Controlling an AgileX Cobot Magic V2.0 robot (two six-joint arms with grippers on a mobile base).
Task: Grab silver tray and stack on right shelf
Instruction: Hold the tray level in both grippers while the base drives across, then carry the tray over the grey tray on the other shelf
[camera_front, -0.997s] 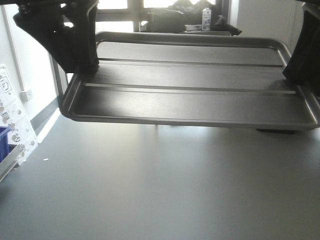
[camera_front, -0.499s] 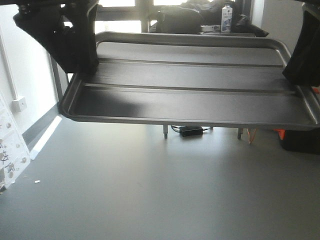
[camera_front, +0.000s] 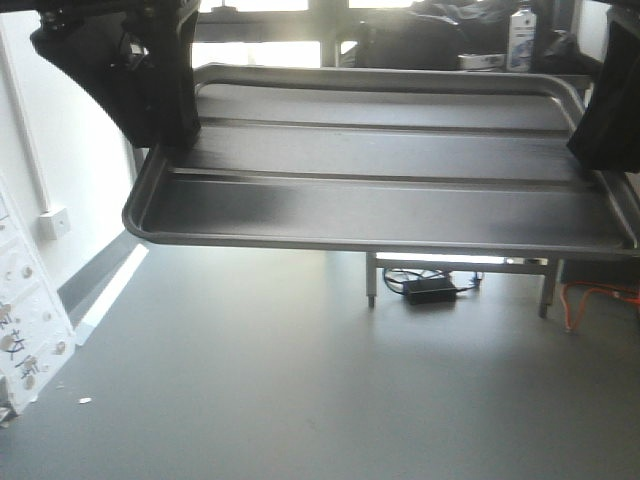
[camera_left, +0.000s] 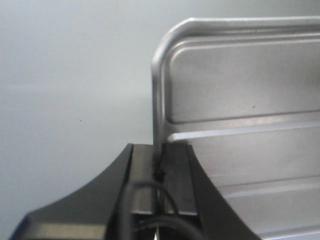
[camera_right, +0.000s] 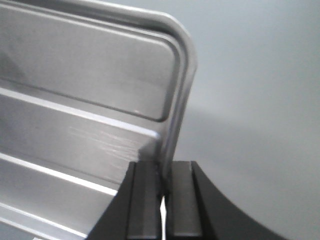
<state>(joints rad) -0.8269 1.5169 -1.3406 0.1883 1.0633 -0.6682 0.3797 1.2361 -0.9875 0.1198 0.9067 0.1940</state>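
The silver tray (camera_front: 380, 190) hangs level in the air across the front view, shiny, with two long raised ribs on its floor. My left gripper (camera_front: 165, 135) is shut on its left rim, the rim (camera_left: 159, 125) pinched between the black fingers (camera_left: 175, 172). On the other end my right gripper (camera_front: 600, 150) is shut on the right rim (camera_right: 177, 115), which runs down between its pads (camera_right: 182, 195). The right shelf is out of view.
Grey floor (camera_front: 300, 380) spreads below the tray. Behind it stands a table on metal legs (camera_front: 371, 280) with a black power brick (camera_front: 430, 290) and orange cable (camera_front: 600, 298) under it. A white wall (camera_front: 70, 170) and a white panel (camera_front: 25, 340) are at left.
The tray stays fixed in both grippers while the background slides: the table legs, power brick and bottle shifted rightward, and the white panel at left moved down and out.
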